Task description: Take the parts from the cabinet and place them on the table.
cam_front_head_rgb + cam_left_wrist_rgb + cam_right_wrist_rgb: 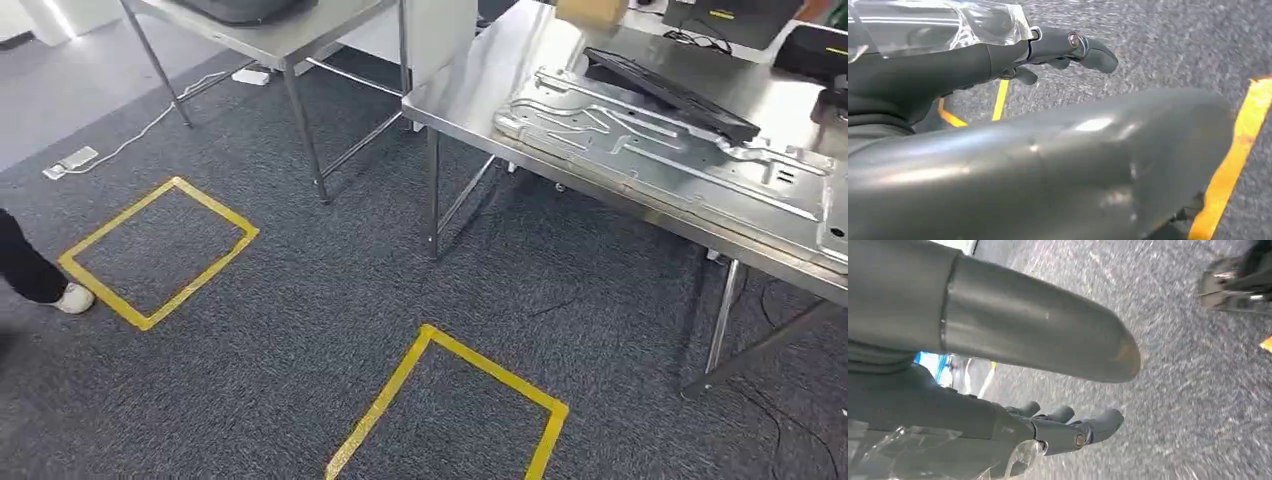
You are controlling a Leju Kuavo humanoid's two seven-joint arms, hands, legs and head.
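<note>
Even bright light, glare on the table (480,90) (wrist views motion-blurred).

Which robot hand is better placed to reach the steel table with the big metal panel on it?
Right, probably. The steel table with the metal panel lies on the robot's right in the head view. The left robot hand and right robot hand both hang empty over the carpet.

The left hand (1013,55) hung over the carpet with its dark fingers (1093,52) stretched out and slightly apart, holding nothing. The right hand (1013,425) hung the same way, its fingers (1098,425) extended side by side and empty, thick grey thumb alongside.
</note>
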